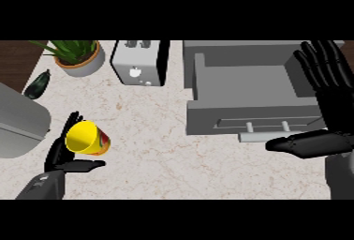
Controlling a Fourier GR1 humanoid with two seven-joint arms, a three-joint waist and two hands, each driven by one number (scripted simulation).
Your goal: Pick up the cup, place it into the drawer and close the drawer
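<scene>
Two black hands showed in the head view. At the lower left, the left hand curled round a yellow cup, which tilted on its side above the pale surface, well apart from the drawer. The grey drawer stood open at the right, with one handle on its front. Beside it the right hand rested open, fingers straight and up. A toaster, a potted plant and a dark vegetable lay farther back
</scene>
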